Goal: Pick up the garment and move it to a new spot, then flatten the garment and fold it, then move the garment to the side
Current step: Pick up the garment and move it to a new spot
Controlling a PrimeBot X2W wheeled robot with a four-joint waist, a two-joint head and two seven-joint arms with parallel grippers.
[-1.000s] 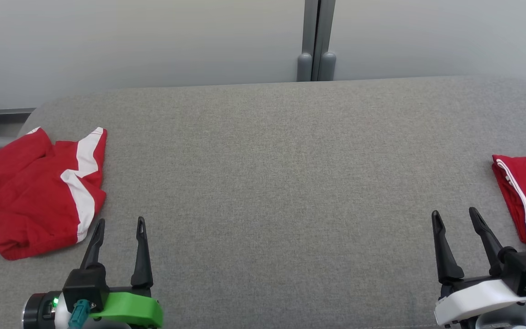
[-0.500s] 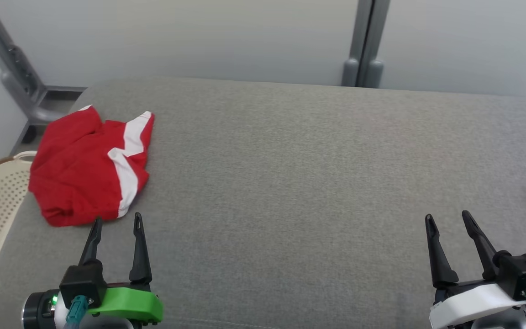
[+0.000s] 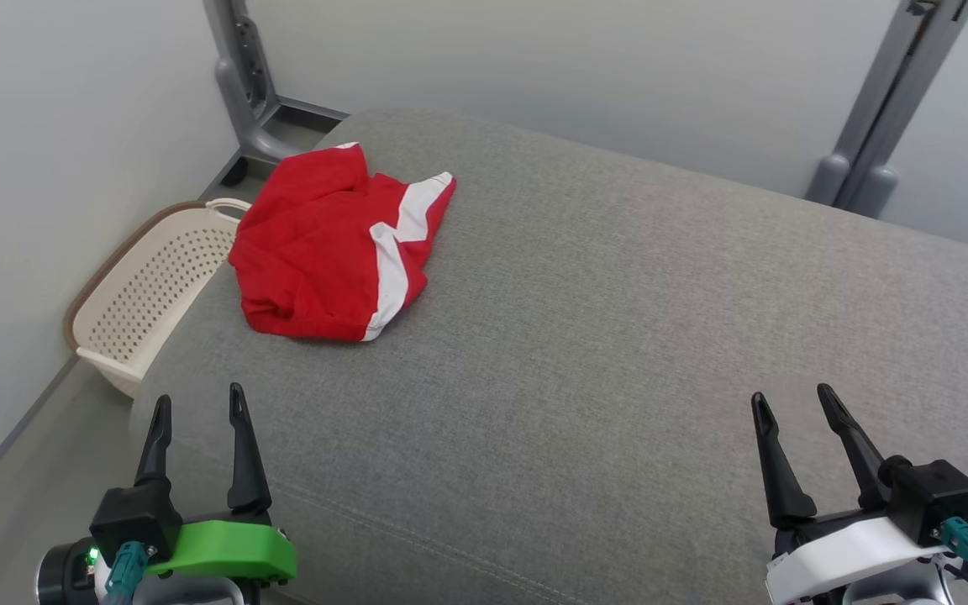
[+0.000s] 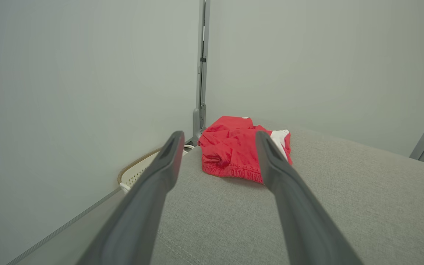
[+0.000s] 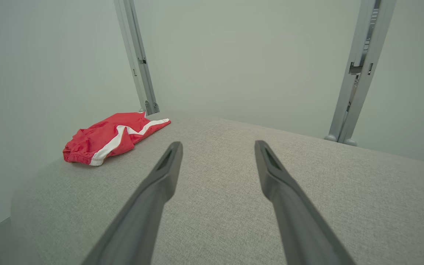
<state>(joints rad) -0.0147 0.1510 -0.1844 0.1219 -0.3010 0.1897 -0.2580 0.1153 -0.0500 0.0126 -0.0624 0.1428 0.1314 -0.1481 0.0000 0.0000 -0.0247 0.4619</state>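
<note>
Your left pincer (image 3: 198,397) and right pincer (image 3: 791,395) hover spread and empty at the near edge of the table (image 3: 585,336), since the crumpled red garment (image 3: 324,244) lies well apart at its far left corner, not yet picked up.

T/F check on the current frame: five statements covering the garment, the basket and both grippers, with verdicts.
1. The red garment lies crumpled near the far left corner of the grey surface. True.
2. The left gripper is shut on the garment. False: it is open, holds nothing and is short of the garment.
3. A perforated cream basket stands beside the surface's left edge. True.
4. The right gripper is shut. False: it is open over bare surface.
5. The garment is plain red. False: it has white stripes.
</note>
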